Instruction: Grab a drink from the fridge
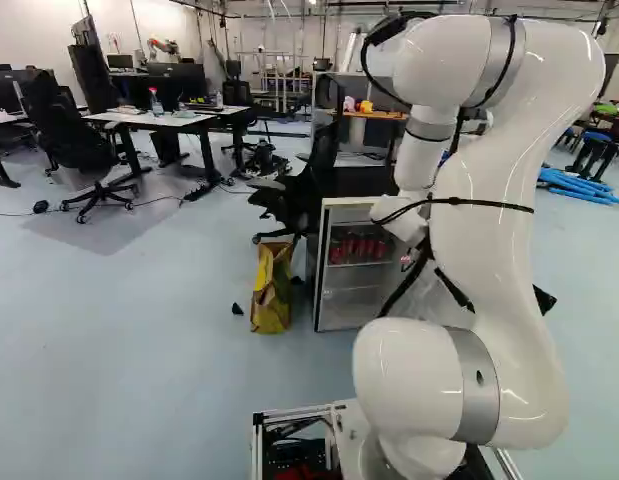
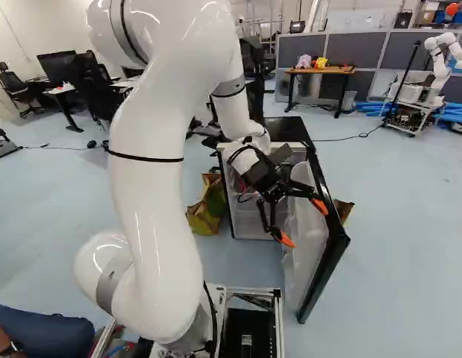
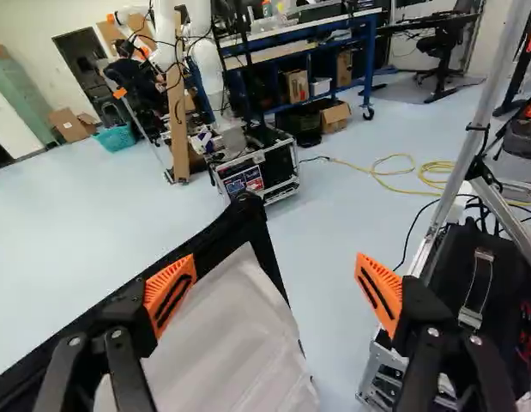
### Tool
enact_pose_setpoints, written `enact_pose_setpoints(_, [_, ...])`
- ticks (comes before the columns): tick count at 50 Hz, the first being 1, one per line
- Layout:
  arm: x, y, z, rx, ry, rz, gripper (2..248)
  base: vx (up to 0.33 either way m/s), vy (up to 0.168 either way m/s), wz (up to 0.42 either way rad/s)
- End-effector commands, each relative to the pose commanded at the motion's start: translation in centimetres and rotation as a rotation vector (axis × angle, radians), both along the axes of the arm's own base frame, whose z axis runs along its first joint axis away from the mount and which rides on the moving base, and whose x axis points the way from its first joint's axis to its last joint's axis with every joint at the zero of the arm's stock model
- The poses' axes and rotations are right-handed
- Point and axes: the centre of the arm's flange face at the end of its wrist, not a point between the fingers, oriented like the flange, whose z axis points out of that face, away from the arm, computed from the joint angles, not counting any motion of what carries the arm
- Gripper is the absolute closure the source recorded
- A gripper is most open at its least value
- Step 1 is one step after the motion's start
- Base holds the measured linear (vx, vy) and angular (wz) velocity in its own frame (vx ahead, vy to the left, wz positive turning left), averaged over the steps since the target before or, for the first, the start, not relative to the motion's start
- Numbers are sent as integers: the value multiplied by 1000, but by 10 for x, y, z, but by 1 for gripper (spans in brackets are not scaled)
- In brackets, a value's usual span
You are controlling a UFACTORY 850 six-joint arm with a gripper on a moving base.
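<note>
The small fridge [image 1: 325, 290] stands with its door [image 2: 325, 277] swung wide. Red cans [image 1: 357, 247] line its upper shelf in the left base view. My gripper [image 2: 304, 223], black with orange pads, is over the door's pale inner side in the right base view, outside the cabinet. In the wrist view the gripper [image 3: 274, 289] has its fingers wide apart and nothing gripped; one finger overlaps the door [image 3: 235, 339], whose white liner and dark edge extend between the two. Whether that finger touches the door, I cannot tell.
A yellow bag [image 1: 271, 288] stands beside the fridge, with an office chair [image 1: 307, 190] behind. Another robot [image 2: 439, 63] is at the far right. My base's frame [image 3: 381, 369] lies well beyond one finger in the wrist view. A seated person's leg [image 2: 44, 332] is near the base.
</note>
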Motion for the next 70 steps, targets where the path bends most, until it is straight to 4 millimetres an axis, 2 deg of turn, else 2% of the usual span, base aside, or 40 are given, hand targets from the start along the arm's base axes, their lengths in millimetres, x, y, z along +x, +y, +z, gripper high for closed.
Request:
enact_pose_setpoints(52, [32, -114, 11, -67, -127, 29, 3, 0, 0, 0])
enact_pose_setpoints(70, [39, -123, 9, -51, -160, 103, 3, 0, 0, 0])
